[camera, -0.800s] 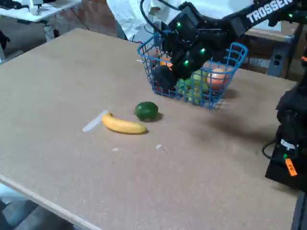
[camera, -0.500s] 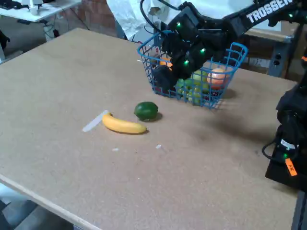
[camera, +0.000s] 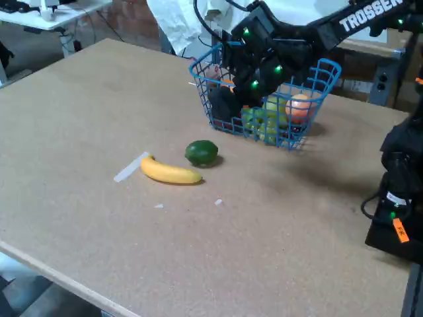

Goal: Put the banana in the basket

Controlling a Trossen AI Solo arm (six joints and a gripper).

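You have a broad tan table (camera: pixel 99 119) filling most of the fixed view. Your black arm (camera: pixel 317 33) reaches in from the upper right, green lights on its wrist, and its gripper (camera: pixel 225 102) hangs low at the basket's left half, dark against the mesh. You cannot tell whether its fingers are apart or together; they blur into the wire and the dark housing.

The blue basket (camera: pixel 324 72) stands near the table's far edge, with green grapes (camera: pixel 264 122) and a pale orange fruit (camera: pixel 299 105) showing through its front wall.

The banana (camera: pixel 170 173) is not in the basket: it lies flat on the table, well apart from the gripper, toward the near left. The lime (camera: pixel 201 152) sits just beside its right end. A whitish strip (camera: pixel 130 167) lies at the banana's left tip.
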